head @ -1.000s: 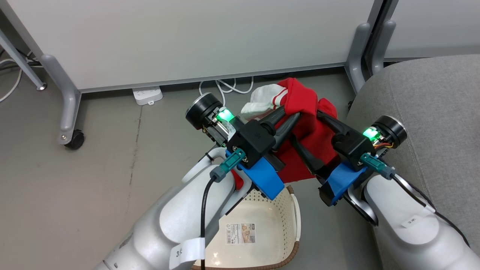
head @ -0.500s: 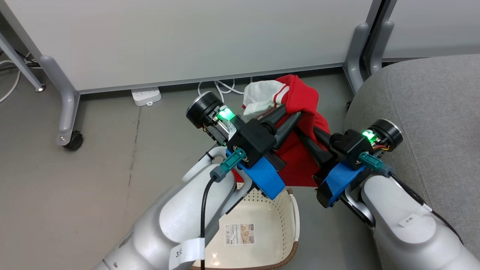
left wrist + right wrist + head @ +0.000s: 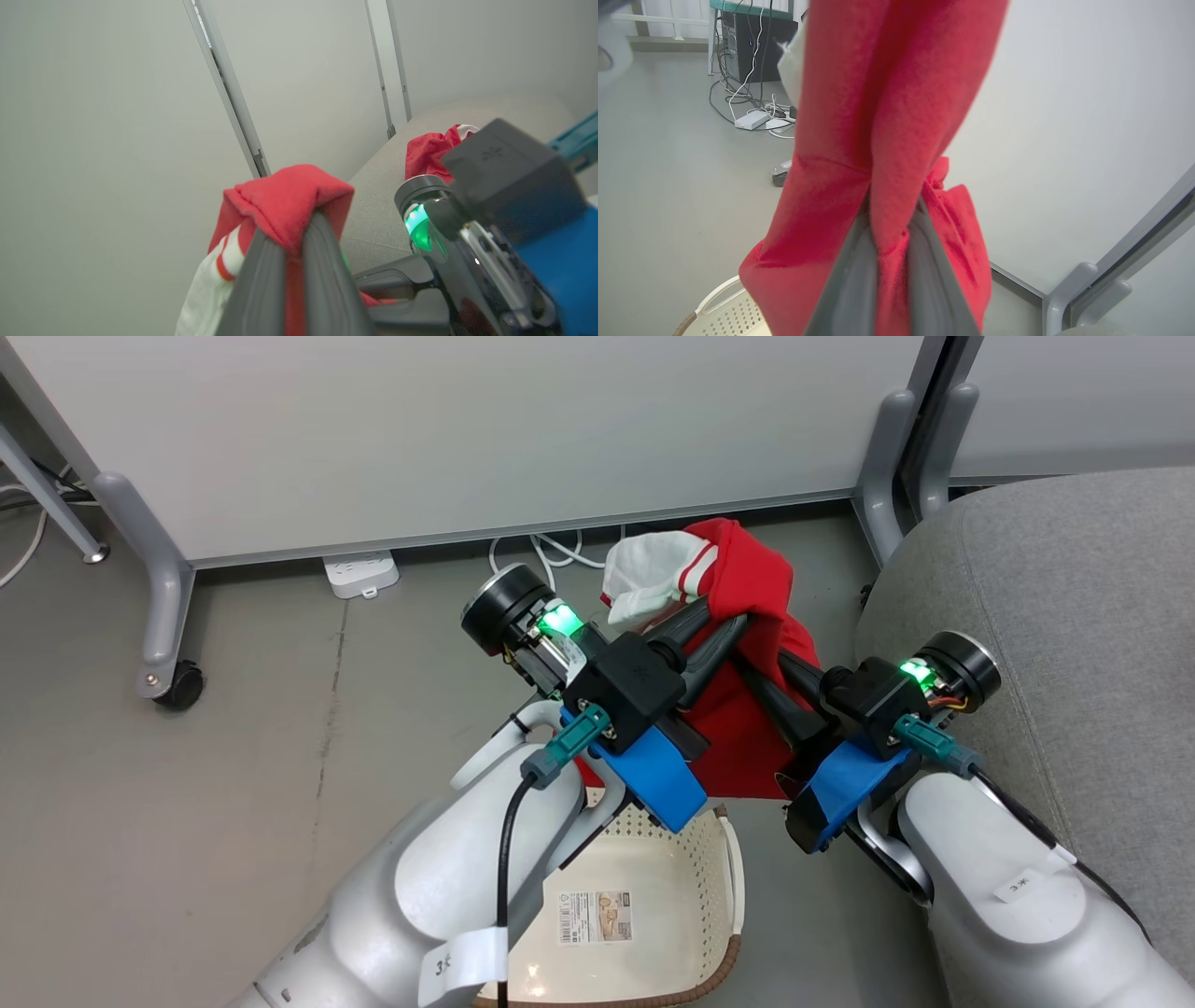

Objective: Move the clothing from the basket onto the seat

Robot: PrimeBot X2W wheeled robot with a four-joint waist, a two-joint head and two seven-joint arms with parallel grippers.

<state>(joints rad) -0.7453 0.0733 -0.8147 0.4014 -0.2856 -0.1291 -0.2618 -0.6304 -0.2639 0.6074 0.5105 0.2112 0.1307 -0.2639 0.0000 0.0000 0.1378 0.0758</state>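
Grey floor (image 3: 280, 756) runs under a white partition (image 3: 467, 429). The basket (image 3: 738, 887) stands on the floor near the rounded edge of the seat (image 3: 1055, 579), its bottom bare but for a label (image 3: 595, 904). Above the basket's far rim hangs a red garment (image 3: 747, 588), clear of it and held by both arms. The left gripper (image 3: 719, 616) has its fingers pinched narrow on a top fold beside the white striped trim. The right gripper (image 3: 756, 672) has its fingers clamped on a lower fold, and the two pairs cross close together. A second garment (image 3: 427, 151), also red, lies on the seat's top.

The step in hand looks like a handover from the left gripper to the right. The left gripper should open next while the right holds the cloth, and draw away so the crossed fingers do not knock. The hanging hem should ride above the seat's edge before crossing it, or it may drag and fold under. A good spot is well in from the edge, beside the second garment. The right grip should open only once the cloth's weight rests on the seat.
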